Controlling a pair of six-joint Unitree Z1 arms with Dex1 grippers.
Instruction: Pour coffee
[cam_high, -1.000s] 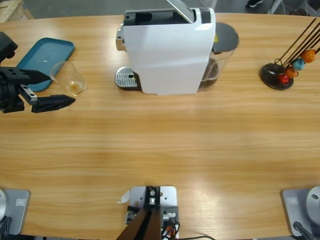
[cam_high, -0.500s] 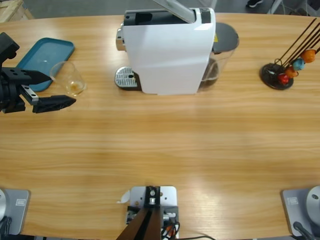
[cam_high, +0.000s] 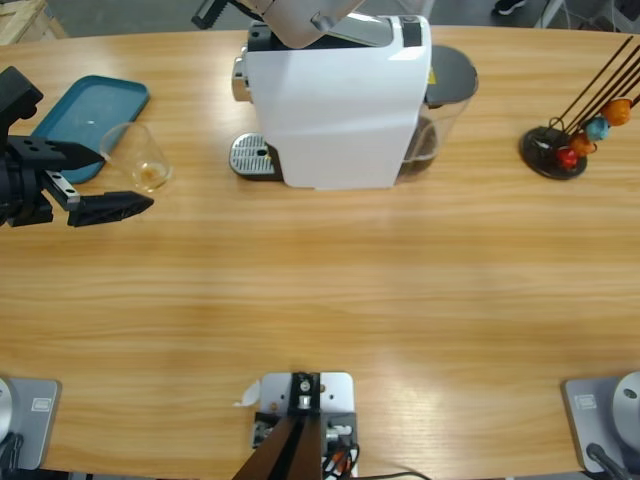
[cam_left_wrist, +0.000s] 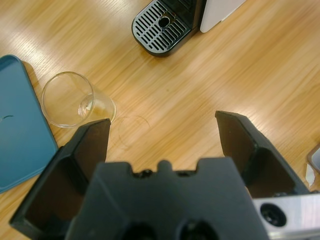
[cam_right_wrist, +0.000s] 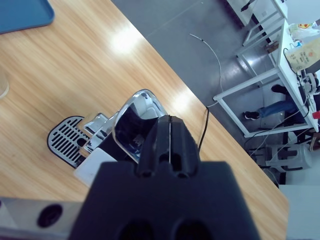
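On the long wooden table (cam_high: 330, 280) the empty glass tumbler (cam_high: 138, 156) stands beside the blue tray (cam_high: 90, 110). The left gripper (cam_high: 100, 180) is wide open and empty, near the tumbler. The right gripper (cam_right_wrist: 169, 131) has its jaws closed together above the coffee machine (cam_high: 335, 100), holding nothing.

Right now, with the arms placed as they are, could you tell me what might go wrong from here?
The left gripper is open with both jaws above the glass tumbler; a sideways nudge on the way down could tip it. The tumbler also sits close to the teal tray, which it might strike. The right gripper, shut above the coffee machine, could knock its raised lever.
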